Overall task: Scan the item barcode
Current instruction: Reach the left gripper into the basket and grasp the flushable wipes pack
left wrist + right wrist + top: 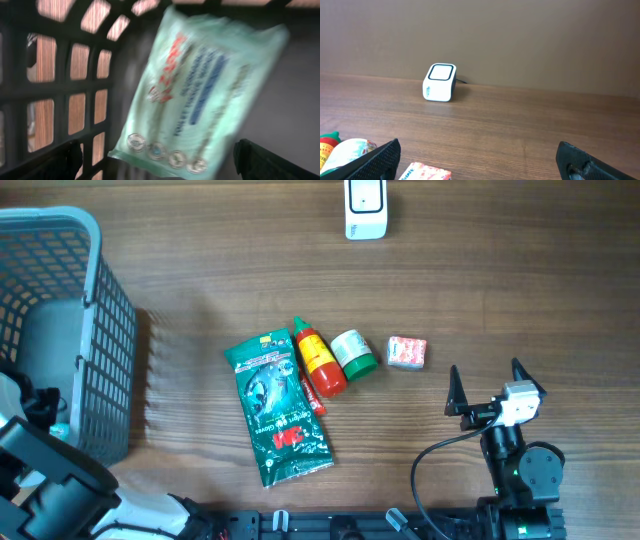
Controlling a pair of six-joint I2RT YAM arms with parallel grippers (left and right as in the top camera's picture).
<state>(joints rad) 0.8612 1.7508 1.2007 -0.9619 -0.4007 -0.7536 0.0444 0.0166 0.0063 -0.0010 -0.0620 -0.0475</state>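
A white barcode scanner (365, 208) stands at the table's far edge; the right wrist view shows the scanner (440, 82) ahead. Mid-table lie a dark green packet (277, 408), a red sauce bottle (319, 360), a green-lidded jar (353, 352) and a small pink box (406, 352). My right gripper (485, 370) is open and empty, just right of the box (422, 172). In the left wrist view my left gripper (157, 147) is open inside the basket, with a blurred pale green packet (200, 85) in front of it, not gripped.
The grey-blue mesh basket (105, 330) fills the left side of the table, and its grid wall (65, 90) is close on the left of my left gripper. The left arm (50, 475) comes in from the lower left corner.
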